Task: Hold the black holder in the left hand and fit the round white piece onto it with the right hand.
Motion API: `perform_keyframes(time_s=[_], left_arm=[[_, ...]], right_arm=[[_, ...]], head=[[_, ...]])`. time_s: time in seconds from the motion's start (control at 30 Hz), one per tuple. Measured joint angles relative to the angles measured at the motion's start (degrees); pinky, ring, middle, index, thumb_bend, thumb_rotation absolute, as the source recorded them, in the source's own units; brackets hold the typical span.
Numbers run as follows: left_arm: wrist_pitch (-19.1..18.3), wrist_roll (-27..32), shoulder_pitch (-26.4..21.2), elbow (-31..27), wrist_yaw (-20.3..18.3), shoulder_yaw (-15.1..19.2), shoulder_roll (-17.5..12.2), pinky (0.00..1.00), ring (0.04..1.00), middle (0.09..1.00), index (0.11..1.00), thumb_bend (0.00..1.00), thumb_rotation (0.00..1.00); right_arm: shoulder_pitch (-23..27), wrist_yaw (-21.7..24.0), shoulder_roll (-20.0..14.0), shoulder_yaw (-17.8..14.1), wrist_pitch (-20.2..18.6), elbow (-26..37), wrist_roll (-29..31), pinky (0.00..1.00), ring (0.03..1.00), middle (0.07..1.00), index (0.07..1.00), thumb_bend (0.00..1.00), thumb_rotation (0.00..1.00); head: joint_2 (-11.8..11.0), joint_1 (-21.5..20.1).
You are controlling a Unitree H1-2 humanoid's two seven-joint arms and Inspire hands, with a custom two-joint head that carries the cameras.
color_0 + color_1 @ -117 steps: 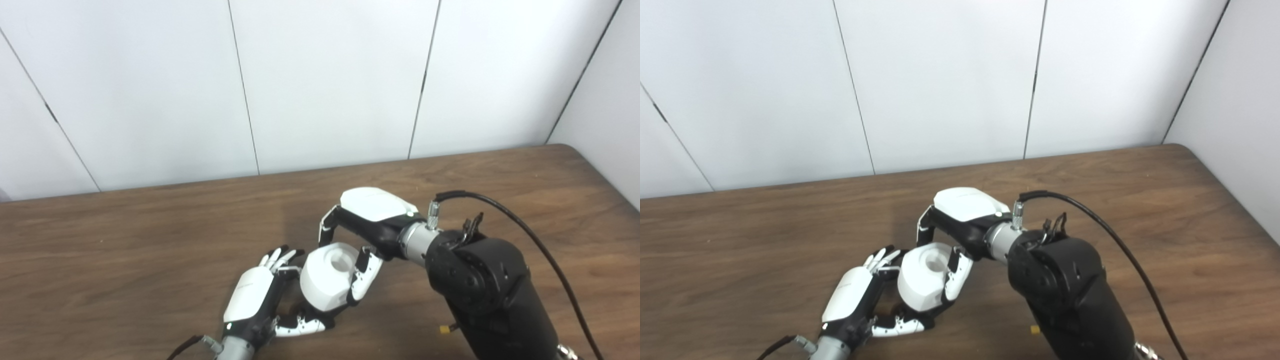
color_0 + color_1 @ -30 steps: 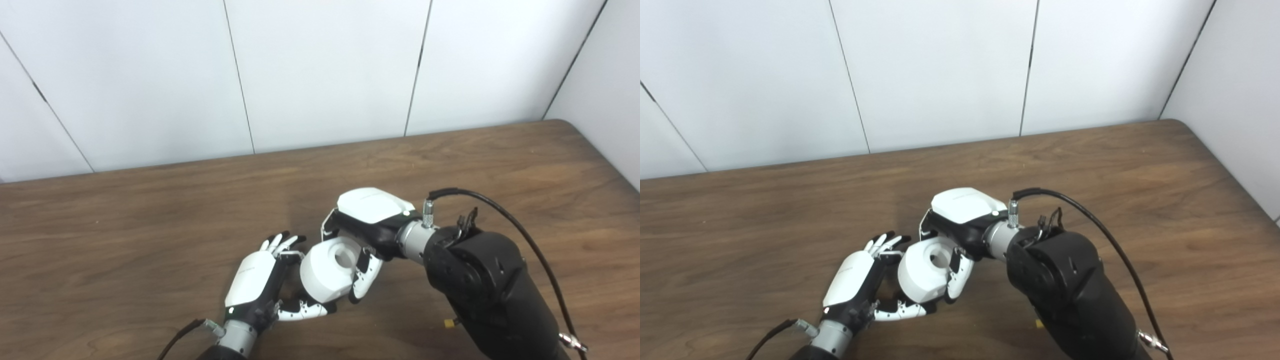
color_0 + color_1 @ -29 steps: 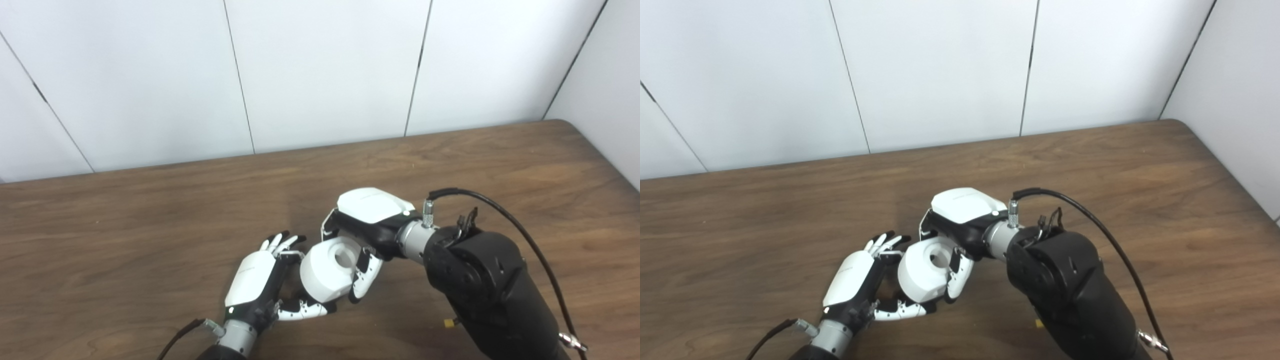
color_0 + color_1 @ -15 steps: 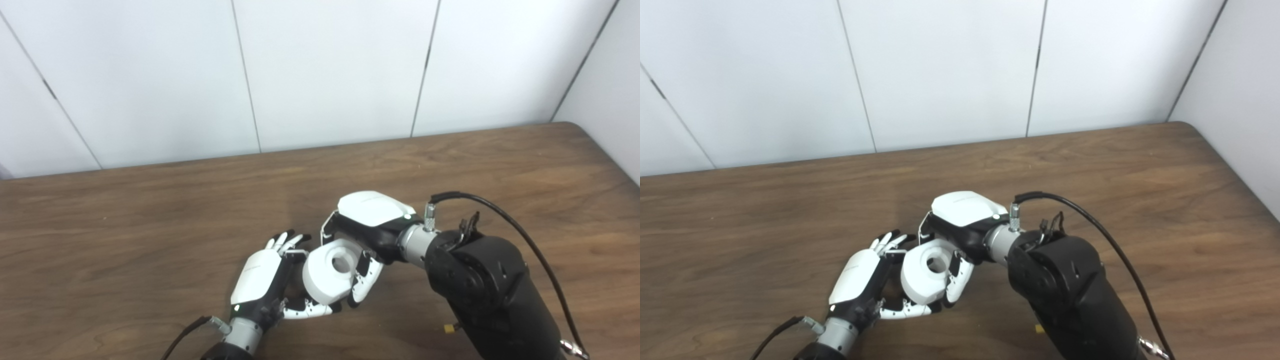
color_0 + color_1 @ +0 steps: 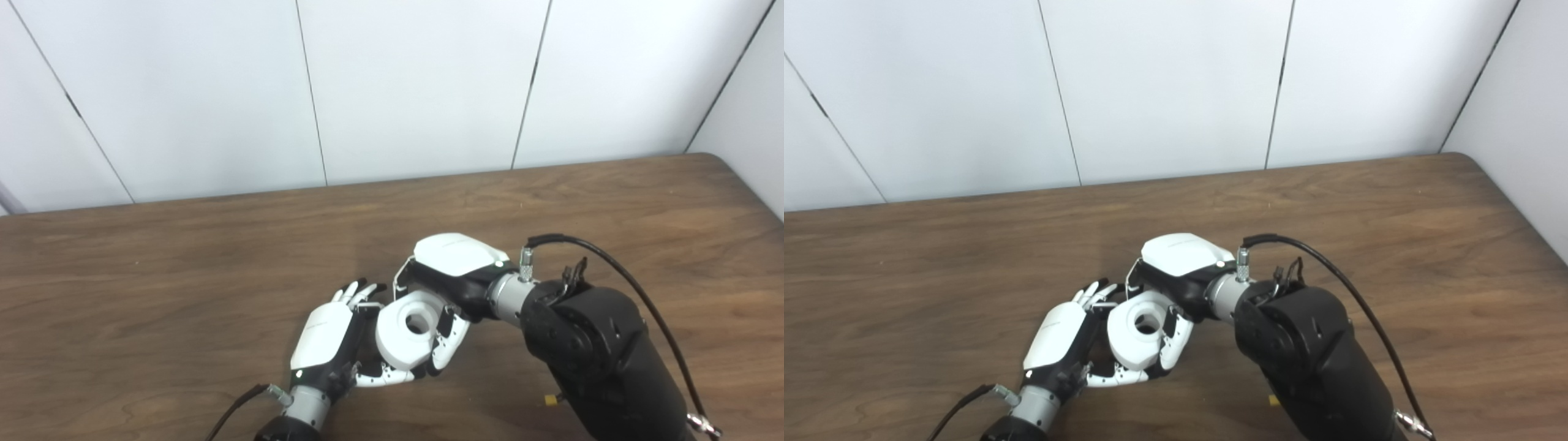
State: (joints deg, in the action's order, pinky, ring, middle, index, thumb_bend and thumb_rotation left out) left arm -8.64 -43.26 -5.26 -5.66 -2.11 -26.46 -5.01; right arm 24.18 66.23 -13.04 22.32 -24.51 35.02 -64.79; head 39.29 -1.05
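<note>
Left eye view: the right hand [image 5: 450,278] clamps the white piece [image 5: 407,329], now tilted more upright than before, against the left hand [image 5: 331,343]; that hand's grip is in view, the holder is hidden.

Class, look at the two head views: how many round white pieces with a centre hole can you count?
1. The round white piece sits between the right hand and left hand, above the table. Others could hide beneath them.
</note>
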Motion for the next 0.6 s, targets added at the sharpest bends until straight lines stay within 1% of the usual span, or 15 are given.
perform_keyframes(time_s=[0.13,0.33,0.37,0.4,0.53,0.6], left_arm=[[-0.3,0.0,0.0,0.0,0.0,-0.1,0.1,0.97,0.988,0.91,0.477,0.52,0.04],[-0.5,0.0,0.0,-0.1,0.0,-0.2,0.1,0.98,0.989,0.911,0.477,0.52,0.04],[-0.5,0.0,0.0,-0.1,0.0,-0.2,0.1,0.98,0.989,0.91,0.477,0.52,0.04],[-0.5,0.0,0.0,-0.1,0.0,-0.2,0.1,0.98,0.989,0.91,0.477,0.52,0.04],[-0.6,-0.1,0.1,-0.2,0.0,-0.3,0.1,0.98,0.991,0.912,0.478,0.52,0.04],[-1.1,-0.4,0.2,-0.6,0.0,-0.5,0.1,0.98,0.991,0.911,0.478,0.52,0.04]], right_arm=[[0.0,0.0,0.0,0.1,0.0,0.0,0.0,0.99,0.887,0.711,0.479,0.5,0.13],[0.0,0.0,0.0,0.1,0.0,-0.1,0.1,1.0,0.885,0.721,0.48,0.5,0.14],[0.0,0.0,0.0,0.1,0.0,-0.1,0.1,1.0,0.882,0.722,0.48,0.5,0.13],[0.0,0.0,0.0,0.1,0.0,-0.1,0.1,0.99,0.875,0.719,0.479,0.5,0.13],[0.0,0.0,0.0,0.0,0.0,-0.1,0.1,0.97,0.859,0.697,0.483,0.5,0.14],[-0.1,-0.1,0.0,-0.2,0.0,-0.1,0.1,0.99,0.849,0.678,0.487,0.51,0.14]], head=[[0.0,0.1],[0.0,0.1],[-0.5,0.1],[-0.5,0.1],[-0.4,0.3],[-0.3,0.3]])
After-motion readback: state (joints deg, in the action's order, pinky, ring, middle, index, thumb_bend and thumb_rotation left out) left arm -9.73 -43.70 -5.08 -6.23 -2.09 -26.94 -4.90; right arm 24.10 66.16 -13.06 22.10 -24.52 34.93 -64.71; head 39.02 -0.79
